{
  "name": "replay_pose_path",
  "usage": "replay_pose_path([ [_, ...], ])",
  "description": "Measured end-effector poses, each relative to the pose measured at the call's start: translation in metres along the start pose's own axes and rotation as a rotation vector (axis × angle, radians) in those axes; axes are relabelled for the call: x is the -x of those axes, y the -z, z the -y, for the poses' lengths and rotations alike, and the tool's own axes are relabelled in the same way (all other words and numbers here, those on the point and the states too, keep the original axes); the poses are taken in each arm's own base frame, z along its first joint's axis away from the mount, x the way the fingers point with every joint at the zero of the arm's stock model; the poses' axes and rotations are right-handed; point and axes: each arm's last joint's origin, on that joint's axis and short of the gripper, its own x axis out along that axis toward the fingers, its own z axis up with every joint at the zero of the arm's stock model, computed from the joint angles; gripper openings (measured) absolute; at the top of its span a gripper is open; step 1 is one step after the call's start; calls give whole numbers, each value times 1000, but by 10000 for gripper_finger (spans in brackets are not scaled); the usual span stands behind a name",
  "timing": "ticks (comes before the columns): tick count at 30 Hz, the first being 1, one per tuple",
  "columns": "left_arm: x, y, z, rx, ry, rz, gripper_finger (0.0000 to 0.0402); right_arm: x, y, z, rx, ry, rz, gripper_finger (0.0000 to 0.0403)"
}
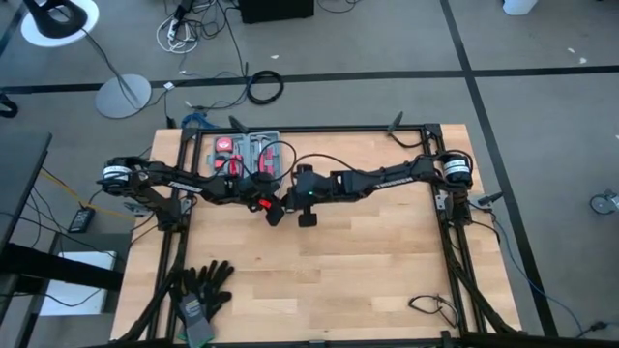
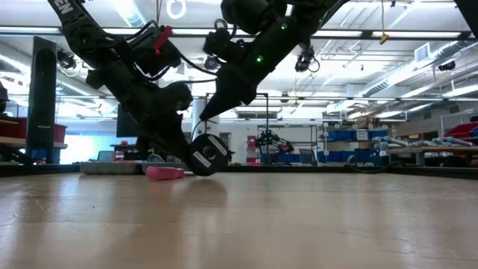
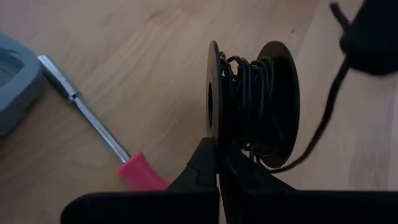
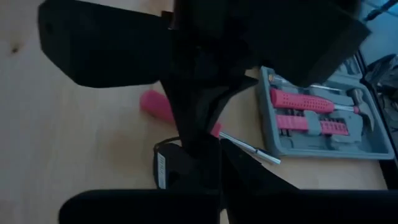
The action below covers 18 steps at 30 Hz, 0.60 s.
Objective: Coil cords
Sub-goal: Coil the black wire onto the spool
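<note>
Both sets of jaws are squeezed tight. The left gripper (image 3: 217, 165) pinches the flat rim of a black spool (image 3: 252, 102), and the black cord (image 3: 249, 93) is wound around the middle of that spool. One loose end of the cord (image 3: 323, 130) runs off the spool toward a dark blurry shape at the edge of the left wrist view. The right gripper (image 4: 219, 149) has its two fingers pressed together right next to the spool (image 4: 177, 168); I cannot tell if the cord is caught between them.

From above, the two arms reach in from each side and meet in the middle of the wooden table (image 1: 368, 271), toward the back. The spool (image 1: 275, 211) sits just under where they meet. From table height the spool (image 2: 206, 155) is down low, almost on the wood, with the left gripper (image 2: 196, 153) on it and the right gripper (image 2: 205, 113) pointing down just above it.

A screwdriver (image 3: 99, 127) with a pink handle lies on the table near the spool. A grey tool case (image 4: 326, 115) with pink tools in it sits open at the back of the table. A pair of black gloves (image 1: 201, 290) lies near the front left corner.
</note>
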Motion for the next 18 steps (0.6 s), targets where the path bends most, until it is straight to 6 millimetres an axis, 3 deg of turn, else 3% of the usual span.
replay_pose_path([
  [8, 0, -4, 3, 4, 41, 40, 1, 0, 0, 1, -3, -19, 6, 0],
  [18, 0, -3, 5, 2, 108, 4, 1, -1, 9, 11, -56, 112, -93, 0],
])
